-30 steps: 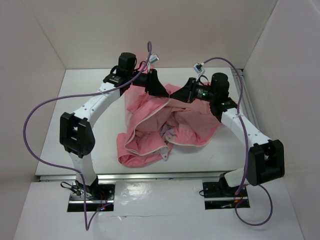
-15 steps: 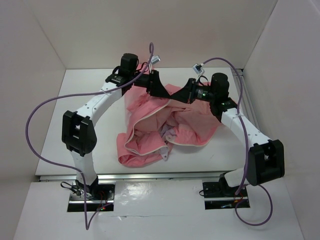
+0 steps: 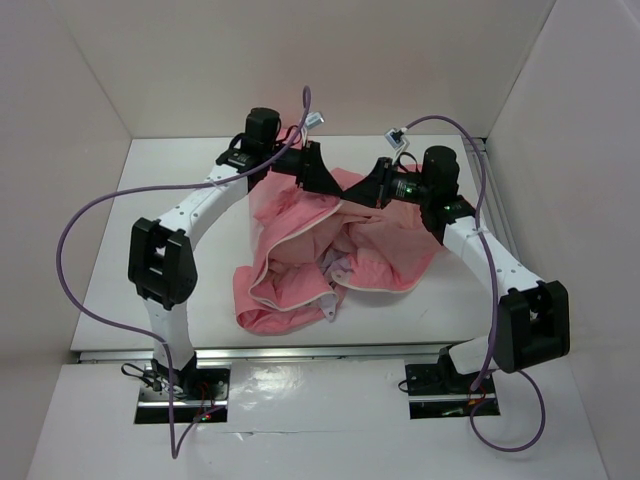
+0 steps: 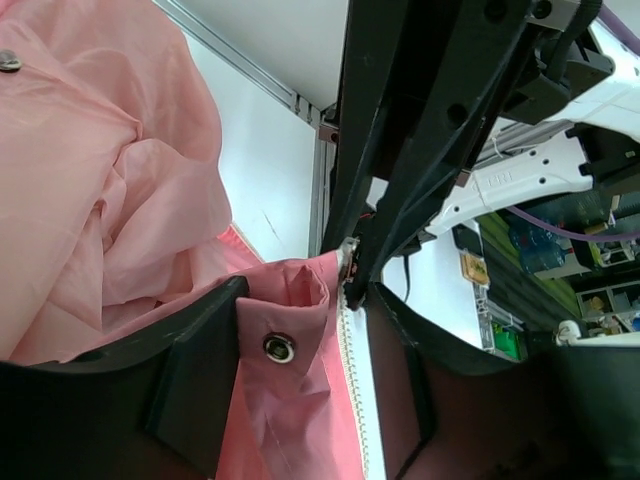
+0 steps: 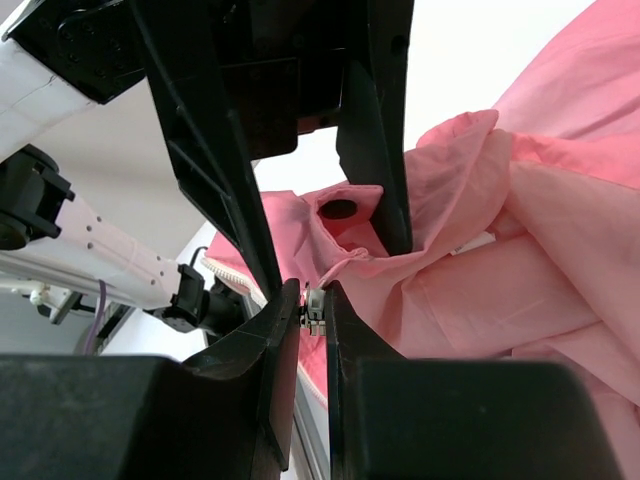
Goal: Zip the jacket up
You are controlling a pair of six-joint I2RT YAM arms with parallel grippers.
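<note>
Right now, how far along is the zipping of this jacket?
Nothing is zipped: the jacket lies crumpled and open. In hand: the right fingers pinch what looks like the metal zipper pull, while the left fingers stand apart around the edge with the zipper teeth. Remaining: join both sides and run the pull along.

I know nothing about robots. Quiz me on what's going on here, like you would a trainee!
1. True or false: the jacket is already zipped shut.
2. The right hand pinches: A a pencil; B the metal zipper pull; C a spoon.
3. Fill in: a round metal ___ shows on the pink fabric between the fingers of the left hand.
Key: 1 false, it lies open and crumpled; 2 B; 3 snap.
</note>
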